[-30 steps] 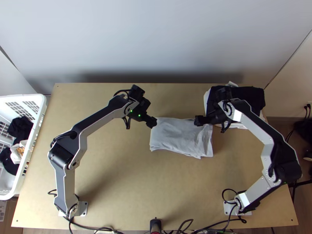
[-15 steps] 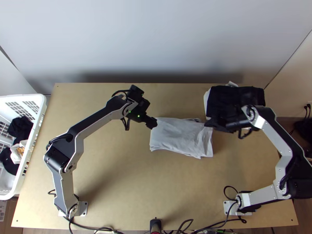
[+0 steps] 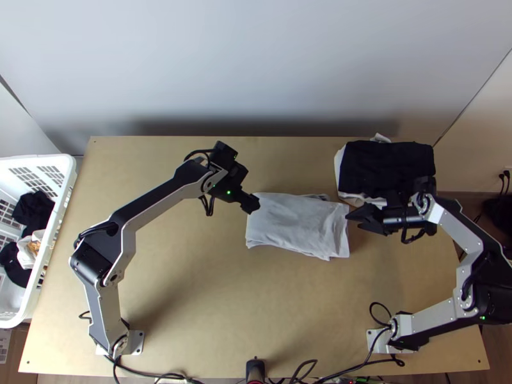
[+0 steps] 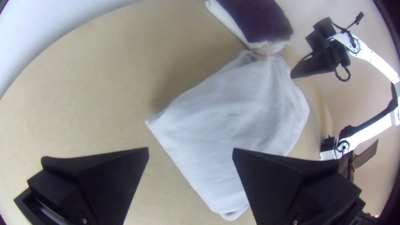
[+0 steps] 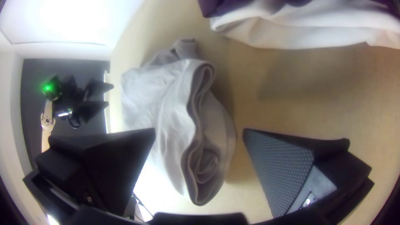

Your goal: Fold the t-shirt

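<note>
Top view, table: light wood (image 3: 185,307), with a silver and black arm based at each lower corner, the left arm (image 3: 110,307) and the right arm (image 3: 435,318).
White basket (image 3: 59,221): at the left edge, holding dark and pale clothes.
Dark and white pile (image 3: 384,166): folded cloth at the far right, just beside the t-shirt.
T-shirt (image 3: 294,224): pale grey, lying right of the table's middle in a rough rectangle of several layers; a small bunched part pokes out along the far side.
Left end effector (image 4: 191,149): fingers apart and empty, at the shirt's far left corner.
Right end effector (image 5: 199,129): fingers apart and empty, beside the layered right end.
Layer risk: the right end's layers gape and curl, so a pinch there could take just the upper ones and open the packet.
Sliding risk: a finger brushing the left corner, or a one-sided pull, could skew the bundle.
Neighbour risk: the pile sits so near that a lift or wide swing could snag it.
Smallest worry: the bunched bit may leave a lump if pressed flat as it is.
</note>
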### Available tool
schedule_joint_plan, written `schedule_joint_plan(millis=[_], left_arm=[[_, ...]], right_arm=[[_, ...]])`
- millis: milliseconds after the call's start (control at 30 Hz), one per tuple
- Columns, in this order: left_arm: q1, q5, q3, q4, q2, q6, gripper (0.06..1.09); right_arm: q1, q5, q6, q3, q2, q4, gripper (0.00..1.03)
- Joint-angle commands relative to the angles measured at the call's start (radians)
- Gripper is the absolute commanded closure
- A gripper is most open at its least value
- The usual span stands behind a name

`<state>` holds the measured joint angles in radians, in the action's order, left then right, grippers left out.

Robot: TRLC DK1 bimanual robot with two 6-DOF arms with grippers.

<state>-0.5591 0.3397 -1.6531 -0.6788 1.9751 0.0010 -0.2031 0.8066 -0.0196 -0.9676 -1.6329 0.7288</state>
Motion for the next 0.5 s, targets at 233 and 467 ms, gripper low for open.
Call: schedule_joint_plan(millis=[233,467], left_arm=[[0.001,-0.001,0.023,0.001,-0.016,0.004,0.11],[0.002,-0.001,0.023,0.002,-0.012,0.01,0.11]], right_arm=[[-0.039,0.194,-0.033,0.052,-0.148,-0.072,0.05],[0.051,0.207,-0.016,0.033,-0.216,-0.114,0.05]])
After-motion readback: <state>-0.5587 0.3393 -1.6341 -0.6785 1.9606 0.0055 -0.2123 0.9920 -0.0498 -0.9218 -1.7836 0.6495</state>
